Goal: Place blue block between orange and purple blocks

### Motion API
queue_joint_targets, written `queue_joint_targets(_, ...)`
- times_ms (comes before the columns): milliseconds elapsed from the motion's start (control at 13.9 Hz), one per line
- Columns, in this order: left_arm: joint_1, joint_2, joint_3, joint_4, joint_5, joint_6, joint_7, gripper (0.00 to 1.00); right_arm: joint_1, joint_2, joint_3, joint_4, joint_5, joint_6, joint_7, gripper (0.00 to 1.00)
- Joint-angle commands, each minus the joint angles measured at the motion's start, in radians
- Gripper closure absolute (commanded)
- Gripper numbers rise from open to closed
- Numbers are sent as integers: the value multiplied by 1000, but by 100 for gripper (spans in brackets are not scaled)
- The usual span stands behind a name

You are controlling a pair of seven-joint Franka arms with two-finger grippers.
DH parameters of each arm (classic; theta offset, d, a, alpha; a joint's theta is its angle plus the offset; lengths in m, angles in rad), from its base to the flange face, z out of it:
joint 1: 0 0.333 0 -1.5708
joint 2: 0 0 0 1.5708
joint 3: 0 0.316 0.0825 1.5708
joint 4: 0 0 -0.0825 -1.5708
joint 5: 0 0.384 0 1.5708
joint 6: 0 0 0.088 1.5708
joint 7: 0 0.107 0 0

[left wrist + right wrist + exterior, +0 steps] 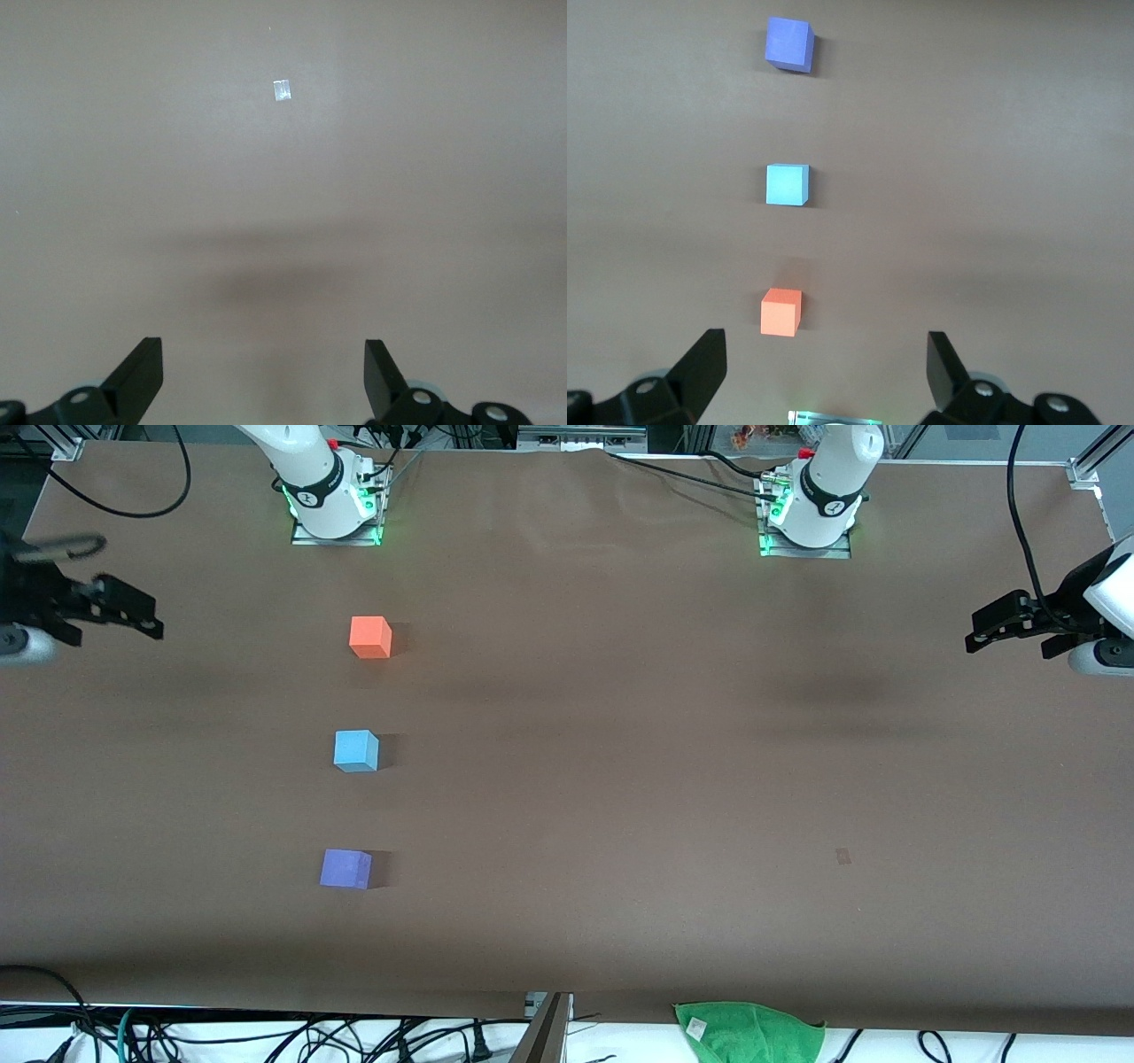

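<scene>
Blue block: the blue block (356, 750) sits on the tabletop (620, 779) toward the right arm's end, between the other two cubes and apart from both; it also shows in the right wrist view (787, 184).
Orange block: the orange block (370, 637) is farthest from the front camera of the three, nearest the right arm's base.
Purple block: the purple block (345, 868) is nearest the front camera; the three cubes form a nearly straight row.
Right gripper: the right gripper (133, 615) hangs in the air over the right arm's end of the tabletop, well apart from the cubes, jaws spread wide and empty; the arm is moving.
Left gripper: the left gripper (997, 627) hangs over the left arm's end of the tabletop, jaws spread wide, holding nothing.
Tape: a small pale patch (283, 89) lies on the bare tabletop in the left wrist view.
Cloth: a green cloth (749, 1032) lies at the tabletop's edge nearest the front camera.
</scene>
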Motion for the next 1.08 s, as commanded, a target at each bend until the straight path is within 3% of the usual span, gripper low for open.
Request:
queue_joint_targets(0,-6,10,2,26,16,-9,-12,0,-32,-53,27,-80,-14,14,-18,0)
queue_joint_targets(216,-7,10,1,26,16,-9,-12,0,-31,-59,55,-96,-20,0,-13,0)
queue_joint_targets(1008,-7,10,1,26,14,-9,-12,0,-32,-25,44,-71,-38,-2,-13,0)
